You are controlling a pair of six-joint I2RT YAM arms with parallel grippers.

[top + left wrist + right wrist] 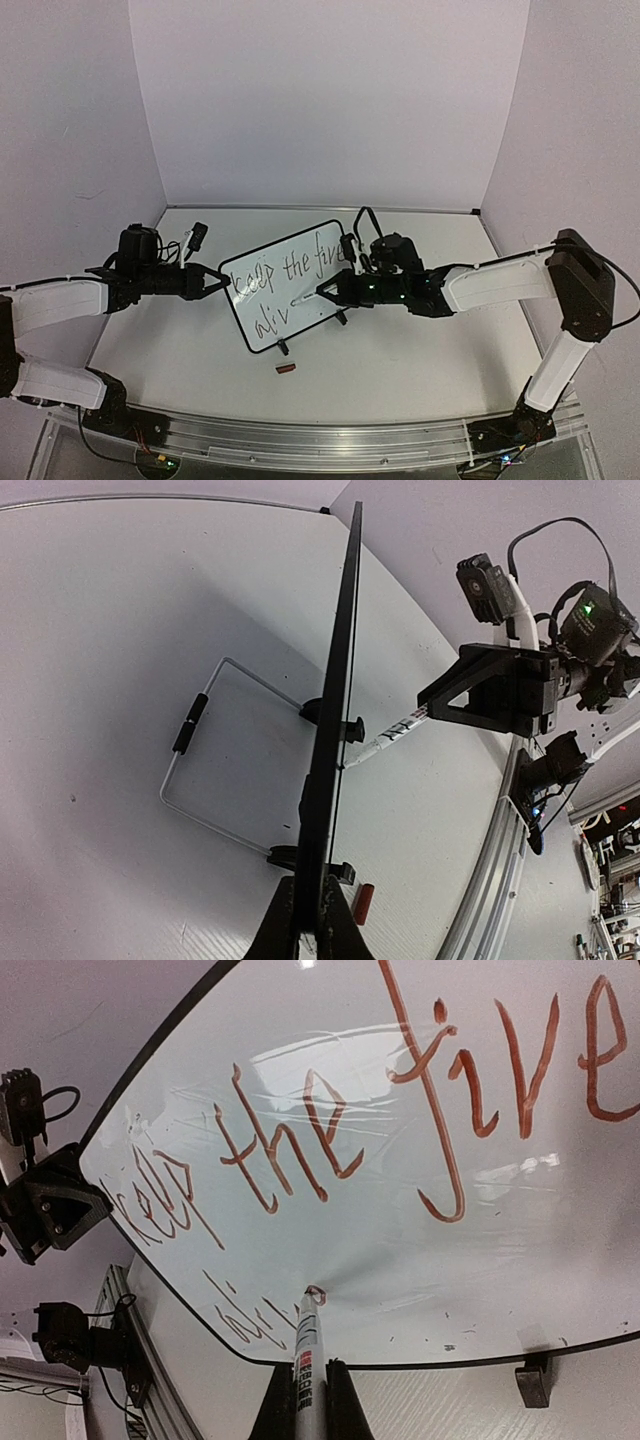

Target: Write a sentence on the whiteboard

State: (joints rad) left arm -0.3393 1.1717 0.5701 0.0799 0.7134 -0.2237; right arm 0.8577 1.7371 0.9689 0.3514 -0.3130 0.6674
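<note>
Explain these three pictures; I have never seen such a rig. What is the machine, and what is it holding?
Two robot arms are bolted at the near edge of a table, each ending in a two-finger claw. The wide picture looks down from above and behind them; the other two come from wrist cameras. The left claw is shut on the edge of a whiteboard, steadying it. The right claw is shut on a marker, its tip on the board. The sentence reads "keep the fire", then "aliv". A small reddish piece, perhaps a cap, lies on the table before the board.
</note>
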